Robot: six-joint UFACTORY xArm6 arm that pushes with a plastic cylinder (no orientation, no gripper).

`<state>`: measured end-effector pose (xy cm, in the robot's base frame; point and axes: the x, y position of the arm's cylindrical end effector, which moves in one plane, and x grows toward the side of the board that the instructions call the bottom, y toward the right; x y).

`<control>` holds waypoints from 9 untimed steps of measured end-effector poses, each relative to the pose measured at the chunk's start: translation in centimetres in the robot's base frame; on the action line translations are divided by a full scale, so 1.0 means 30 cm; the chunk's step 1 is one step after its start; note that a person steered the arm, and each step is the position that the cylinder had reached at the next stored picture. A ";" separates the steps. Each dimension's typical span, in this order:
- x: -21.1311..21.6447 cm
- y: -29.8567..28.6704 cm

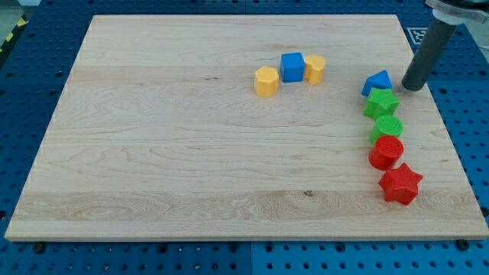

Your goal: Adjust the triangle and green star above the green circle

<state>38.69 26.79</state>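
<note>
A blue triangle (377,82) lies at the view's right, touching the top of a green star (380,102). Just below the star sits the green circle (387,127). My tip (412,86) stands on the board just right of the blue triangle, close to it with a small gap, and up-right of the green star. The rod rises to the view's top right corner.
A red circle (386,152) and a red star (400,183) continue the column below the green circle. A yellow hexagon (266,81), a blue cube (292,66) and a yellow block (315,69) sit in a row at top centre. The board's right edge (443,114) is near.
</note>
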 end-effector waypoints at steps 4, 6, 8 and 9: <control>0.014 -0.048; 0.024 -0.059; 0.062 -0.094; 0.097 -0.094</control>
<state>41.61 23.96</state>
